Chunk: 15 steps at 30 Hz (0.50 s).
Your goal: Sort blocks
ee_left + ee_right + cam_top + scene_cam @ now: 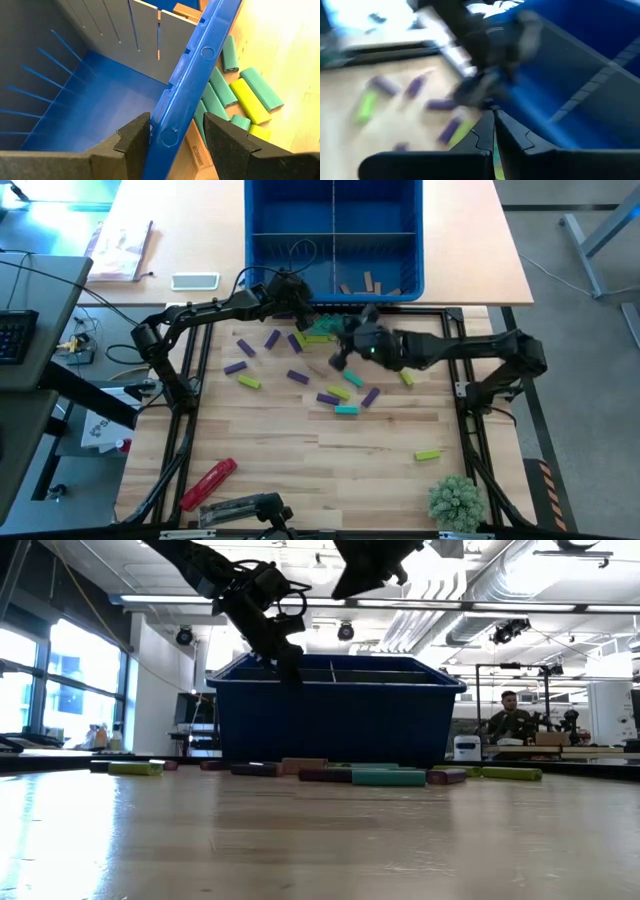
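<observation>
The left gripper (175, 142) straddles the near rim of the blue plastic divided bin (90, 110) with fingers apart, the right gripper (494, 131) hangs pinched shut on nothing, and purple, lime and teal bar blocks (300, 370) litter the pale wooden tabletop (330, 450) in a bright workshop.

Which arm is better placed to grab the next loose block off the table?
Right, probably: the right gripper is shut above the scattered purple, lime and teal bar-shaped blocks, while the left gripper stands open astride the blue plastic bin's front wall.
</observation>
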Each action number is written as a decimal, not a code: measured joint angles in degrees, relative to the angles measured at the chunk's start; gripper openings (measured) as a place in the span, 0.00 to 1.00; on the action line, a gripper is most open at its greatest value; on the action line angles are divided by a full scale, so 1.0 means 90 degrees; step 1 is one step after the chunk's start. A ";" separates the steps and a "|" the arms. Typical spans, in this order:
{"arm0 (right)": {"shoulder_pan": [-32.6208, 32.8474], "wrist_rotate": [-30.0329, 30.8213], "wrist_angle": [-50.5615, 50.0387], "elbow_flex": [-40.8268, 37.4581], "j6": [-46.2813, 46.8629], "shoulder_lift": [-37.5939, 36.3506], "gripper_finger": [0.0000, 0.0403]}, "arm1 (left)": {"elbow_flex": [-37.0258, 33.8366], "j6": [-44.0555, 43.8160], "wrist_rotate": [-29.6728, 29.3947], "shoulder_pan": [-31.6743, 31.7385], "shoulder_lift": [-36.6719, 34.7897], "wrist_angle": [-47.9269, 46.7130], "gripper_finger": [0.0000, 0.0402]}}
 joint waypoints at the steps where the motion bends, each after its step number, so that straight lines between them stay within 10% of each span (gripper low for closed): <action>1: 0.0017 -0.0174 0.0028 -0.0078 -0.0022 0.0000 0.00 | 0.0000 0.0000 -0.0002 0.0000 0.0000 0.0009 0.41; 15: -0.0233 -0.1839 0.3072 -0.2128 0.0735 0.2307 0.32 | 0.0000 -0.0002 -0.0005 -0.0017 0.0000 0.0043 0.41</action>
